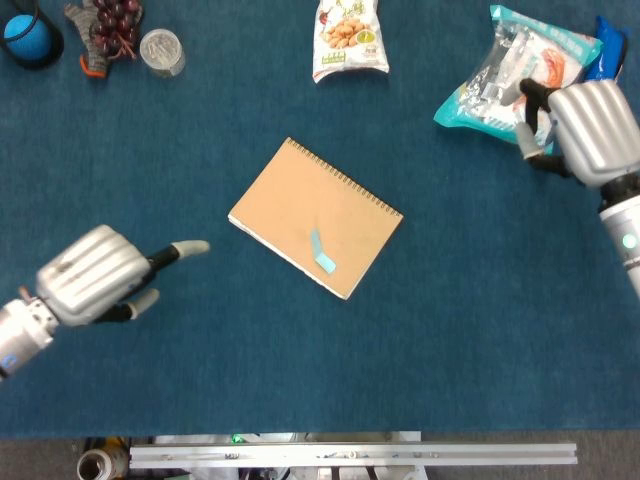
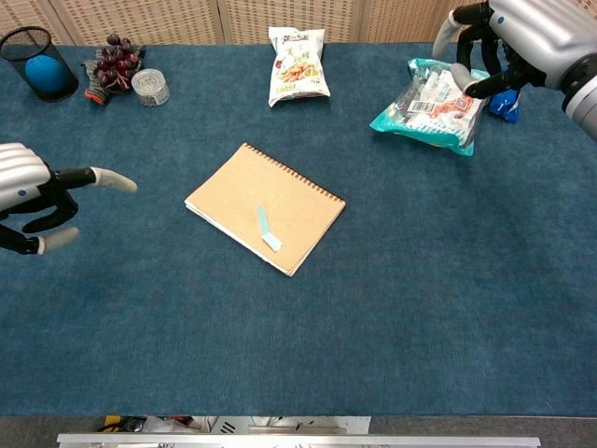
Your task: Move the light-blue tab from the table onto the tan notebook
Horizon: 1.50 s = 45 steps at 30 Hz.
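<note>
The tan spiral notebook [image 1: 296,198] [image 2: 244,189] lies at an angle in the middle of the blue table. The light-blue tab [image 1: 321,252] [image 2: 268,228] rests flat on its near corner, with no hand touching it. My left hand [image 1: 92,277] [image 2: 26,191] hovers to the left of the notebook and holds nothing; one finger is stretched toward the notebook and the others are apart. At the far right my right hand [image 1: 588,130] [image 2: 522,28] is raised beside the teal packet, its fingers curved and apart around nothing.
A teal snack packet [image 1: 505,75] [image 2: 427,105] and a blue wrapper [image 1: 608,55] [image 2: 505,103] lie at the back right. A nut bag [image 1: 350,38] [image 2: 297,65] sits at the back centre. Back left: a black cup with a blue ball [image 1: 25,35] [image 2: 37,63], grapes [image 1: 108,28] [image 2: 114,63], and a small jar [image 1: 162,50] [image 2: 150,86].
</note>
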### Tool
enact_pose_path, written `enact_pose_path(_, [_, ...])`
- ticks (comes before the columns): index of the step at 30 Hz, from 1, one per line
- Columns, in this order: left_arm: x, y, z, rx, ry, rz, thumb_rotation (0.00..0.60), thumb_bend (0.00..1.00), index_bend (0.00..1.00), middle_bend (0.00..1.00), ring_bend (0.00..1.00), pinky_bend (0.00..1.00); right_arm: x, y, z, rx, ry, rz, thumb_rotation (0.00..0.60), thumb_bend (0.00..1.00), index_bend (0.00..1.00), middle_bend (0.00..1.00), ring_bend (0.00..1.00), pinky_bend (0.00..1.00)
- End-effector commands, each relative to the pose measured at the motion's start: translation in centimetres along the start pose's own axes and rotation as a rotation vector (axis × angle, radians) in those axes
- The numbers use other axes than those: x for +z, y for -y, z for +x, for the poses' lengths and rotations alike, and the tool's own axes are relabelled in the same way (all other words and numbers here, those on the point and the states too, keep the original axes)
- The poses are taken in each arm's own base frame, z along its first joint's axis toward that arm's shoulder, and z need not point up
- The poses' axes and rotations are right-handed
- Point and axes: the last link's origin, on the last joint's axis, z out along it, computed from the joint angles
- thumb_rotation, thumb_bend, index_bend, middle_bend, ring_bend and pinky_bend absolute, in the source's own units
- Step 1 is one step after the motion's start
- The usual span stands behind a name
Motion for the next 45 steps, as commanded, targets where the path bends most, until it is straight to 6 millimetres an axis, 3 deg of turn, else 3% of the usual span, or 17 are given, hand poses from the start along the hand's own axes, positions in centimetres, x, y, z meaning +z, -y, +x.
enact_pose_path(1, [2.9,-1.4,-0.4,0.056,0.07,-0.055,0.6,0.47,0.05,0.86,0.97,0.97,0.4,-0.2,0.3,0.004,-0.011,-0.009,0.6,0.47,0.4,0.67,0.74,0.91])
enact_pose_path(6, [5.6,-2.5,-0.8,0.068,0.102,-0.081,0.6,0.49,0.02,0.86,0.97,0.97,0.7,-1.0,0.2,0.017,-0.018,-0.031,0.6,0.48,0.39,0.67,0.74,0.91])
enact_pose_path(12, [8.0,-3.8,-1.5,0.138,0.159,-0.116,0.6,0.51,0.01,0.84,0.91,0.93,1.0,-2.0,-0.1,0.029,-0.017,-0.055,0.6,0.48,0.38,0.67,0.78,0.91])
enact_pose_path(19, [10.7,-6.2,-1.7,0.166,0.191,-0.177,0.6,0.54,0.01,0.84,0.93,0.9,1.4,-2.6,-0.2,0.036,-0.024,-0.065,0.6,0.48,0.38,0.67,0.82,0.91])
enact_pose_path(24, [12.5,-7.3,-2.1,0.184,0.205,-0.204,0.6,0.54,0.01,0.87,0.96,0.92,1.5,-3.0,-0.2,0.036,-0.029,-0.075,0.6,0.48,0.37,0.68,0.84,0.91])
enact_pose_path(31, [14.2,-7.1,-2.6,0.194,0.268,-0.167,0.6,0.54,0.01,0.89,0.99,0.94,1.3,-3.5,-0.1,0.05,-0.046,-0.094,0.6,0.5,0.36,0.7,0.87,0.92])
enact_pose_path(45, [15.2,-6.2,-3.2,0.173,0.305,-0.089,0.6,0.54,0.03,0.9,0.99,0.95,1.1,-4.1,-0.3,0.054,-0.048,-0.108,0.6,0.51,0.36,0.71,0.89,0.93])
